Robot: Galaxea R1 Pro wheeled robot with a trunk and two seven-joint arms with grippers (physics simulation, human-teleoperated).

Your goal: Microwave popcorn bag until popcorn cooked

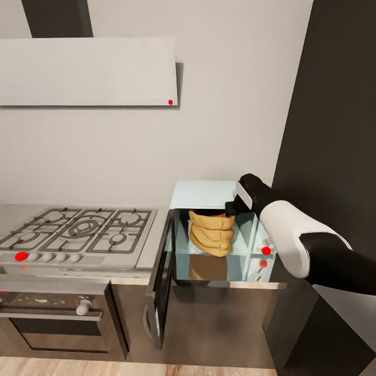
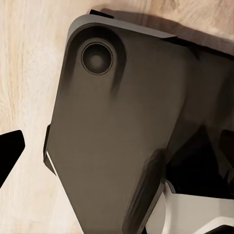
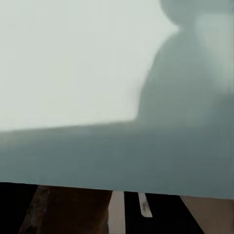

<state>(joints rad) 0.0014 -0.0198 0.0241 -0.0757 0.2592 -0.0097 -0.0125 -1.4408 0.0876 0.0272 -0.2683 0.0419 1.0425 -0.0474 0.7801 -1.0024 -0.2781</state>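
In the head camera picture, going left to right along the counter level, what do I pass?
Gas hob with black grates → open dark glass microwave door → tan burlap popcorn bag inside the pale mint-blue microwave → red dot on its panel → white-and-black right arm.

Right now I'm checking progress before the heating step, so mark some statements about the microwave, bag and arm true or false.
1. The microwave door stands open. True.
2. The popcorn bag lies on the gas hob. False: it sits inside the microwave's cavity.
3. The right gripper is at the bag's upper rim, at the cavity's mouth. True.
4. The bag lies flat on its side. False: it stands roughly upright, slightly tilted.
5. A pot stands on the hob. False: its grates are bare.
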